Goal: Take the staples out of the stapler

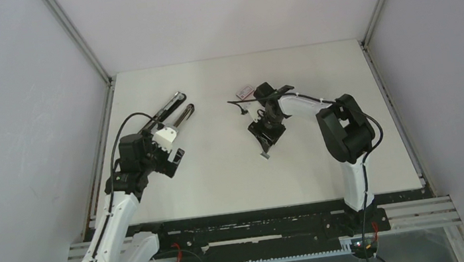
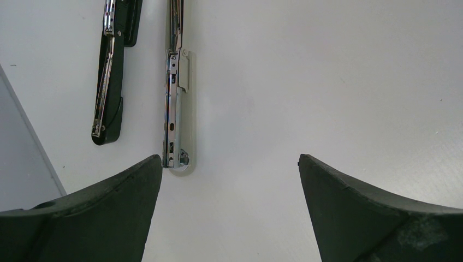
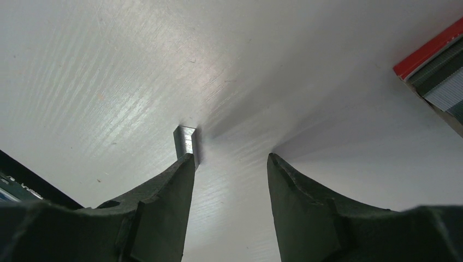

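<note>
Top external view: white worktop [image 1: 236, 184], one arm at each near corner. The left arm reaches to the far left, the right arm bends in toward the middle.

Two staplers lie side by side on the far-left part of the worktop. The two are separate, not joined at the far end. In the left wrist view the black one is to the left and the silver one sits just beside it. The silver one's near end is just off one finger.

Left hand [image 2: 229, 161] – jaws spread fully, nothing between them, well above bare worktop.

Small red-and-white box [image 1: 245, 91] lies far of the right hand.

Right hand [image 3: 230, 155] – jaws partly apart, gripping nothing.

The staples [image 3: 187, 141] – a short silver strip on the worktop right of centre, right at one fingertip [image 3: 183, 164] and outside the gap. Well apart from the staplers.
</note>
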`<state>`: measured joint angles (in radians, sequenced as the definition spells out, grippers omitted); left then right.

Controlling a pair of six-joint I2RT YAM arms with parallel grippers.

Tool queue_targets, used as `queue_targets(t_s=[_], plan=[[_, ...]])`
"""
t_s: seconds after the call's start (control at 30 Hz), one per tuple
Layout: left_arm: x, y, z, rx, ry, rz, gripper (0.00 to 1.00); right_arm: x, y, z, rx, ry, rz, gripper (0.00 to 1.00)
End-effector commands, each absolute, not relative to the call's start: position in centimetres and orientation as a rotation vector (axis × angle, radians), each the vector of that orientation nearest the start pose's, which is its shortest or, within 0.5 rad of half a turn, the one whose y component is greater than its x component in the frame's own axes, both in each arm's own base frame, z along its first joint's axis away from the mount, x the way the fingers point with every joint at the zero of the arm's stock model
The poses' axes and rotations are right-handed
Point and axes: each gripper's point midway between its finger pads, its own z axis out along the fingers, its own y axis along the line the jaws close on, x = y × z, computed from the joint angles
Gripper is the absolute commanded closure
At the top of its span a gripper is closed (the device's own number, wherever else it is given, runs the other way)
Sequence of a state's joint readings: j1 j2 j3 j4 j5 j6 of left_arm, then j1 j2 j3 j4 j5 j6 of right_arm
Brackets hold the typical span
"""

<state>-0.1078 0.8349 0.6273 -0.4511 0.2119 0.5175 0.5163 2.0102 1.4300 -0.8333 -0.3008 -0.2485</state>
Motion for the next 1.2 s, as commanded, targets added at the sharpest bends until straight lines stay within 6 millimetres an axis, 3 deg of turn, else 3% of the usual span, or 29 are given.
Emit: queue_targets(t_s=[0.0, 1.17], plan=[[26.9, -4.3, 13.5, 0.795, 2.046, 0.014, 0.0, 30.3, 22.4, 2.2, -1.155, 2.746, 0.525, 0.48], [26.9, -4.2, 13.5, 0.795, 2.042, 0.02, 0.0, 30.6, 21.7, 0.7, -1.217, 2.741, 0.298, 0.48]])
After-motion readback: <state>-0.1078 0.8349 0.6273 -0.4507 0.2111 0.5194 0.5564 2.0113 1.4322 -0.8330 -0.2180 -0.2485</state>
